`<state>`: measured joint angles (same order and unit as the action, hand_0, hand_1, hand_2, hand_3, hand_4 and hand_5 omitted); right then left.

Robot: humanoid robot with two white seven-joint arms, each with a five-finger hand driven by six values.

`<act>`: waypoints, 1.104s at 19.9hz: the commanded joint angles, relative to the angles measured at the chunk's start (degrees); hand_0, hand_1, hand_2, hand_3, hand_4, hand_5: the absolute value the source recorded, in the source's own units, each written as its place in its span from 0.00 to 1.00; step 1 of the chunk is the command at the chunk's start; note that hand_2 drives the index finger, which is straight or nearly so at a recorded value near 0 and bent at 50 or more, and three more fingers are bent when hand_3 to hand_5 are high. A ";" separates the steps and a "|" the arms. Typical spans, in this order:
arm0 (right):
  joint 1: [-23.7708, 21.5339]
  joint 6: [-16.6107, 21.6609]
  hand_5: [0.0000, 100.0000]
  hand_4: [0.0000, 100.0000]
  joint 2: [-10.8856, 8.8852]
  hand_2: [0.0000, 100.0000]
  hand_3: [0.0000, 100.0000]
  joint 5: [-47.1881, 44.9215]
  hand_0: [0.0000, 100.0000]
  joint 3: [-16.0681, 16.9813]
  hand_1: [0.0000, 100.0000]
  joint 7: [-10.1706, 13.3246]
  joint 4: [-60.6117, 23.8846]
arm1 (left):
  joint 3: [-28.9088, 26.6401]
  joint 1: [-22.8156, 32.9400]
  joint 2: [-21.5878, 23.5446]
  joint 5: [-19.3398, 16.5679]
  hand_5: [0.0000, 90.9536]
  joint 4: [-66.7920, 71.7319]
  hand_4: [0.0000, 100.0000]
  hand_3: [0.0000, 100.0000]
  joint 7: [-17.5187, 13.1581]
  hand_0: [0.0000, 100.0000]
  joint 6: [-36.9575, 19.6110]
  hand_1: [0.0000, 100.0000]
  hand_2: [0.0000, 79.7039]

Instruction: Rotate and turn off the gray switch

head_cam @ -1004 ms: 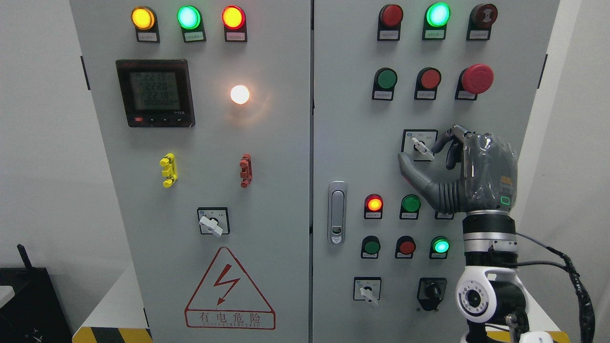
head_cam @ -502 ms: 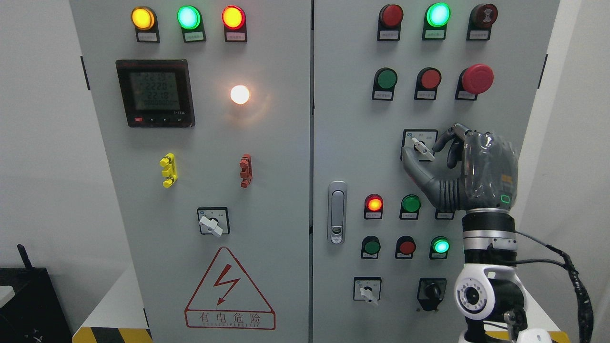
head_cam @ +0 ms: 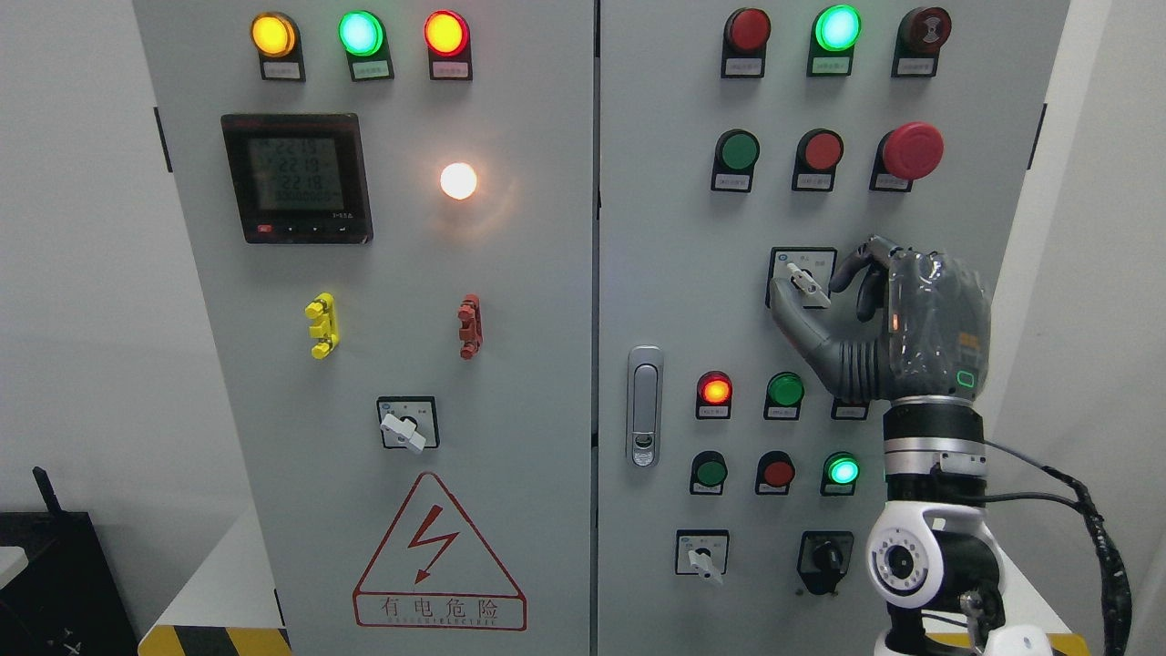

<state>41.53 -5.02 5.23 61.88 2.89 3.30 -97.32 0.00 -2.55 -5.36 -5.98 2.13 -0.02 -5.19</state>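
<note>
The right hand (head_cam: pixel 897 319) rises from the lower right of the frame, its thumb and curled fingers (head_cam: pixel 847 266) closing around the gray switch (head_cam: pixel 807 283) at centre right of the cabinet's right door (head_cam: pixel 665 228). The switch's pale lever points down to the right, the thumb touching it from below and the fingertips near its right end; whether the grip is firm cannot be told. Below it glows a red lamp (head_cam: pixel 715 390), beside the door handle (head_cam: pixel 644 405).
</note>
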 commanded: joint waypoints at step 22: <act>-0.05 -0.25 0.99 0.91 0.04 0.71 1.00 -0.09 0.39 -0.87 0.38 0.04 0.20 | -1.85 0.00 0.00 0.00 0.00 -0.02 0.00 0.00 0.02 0.12 0.00 0.39 0.00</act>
<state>41.57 -5.33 5.27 61.80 2.28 3.43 -97.16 0.00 -2.55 -5.36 -5.98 2.13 -0.02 -5.19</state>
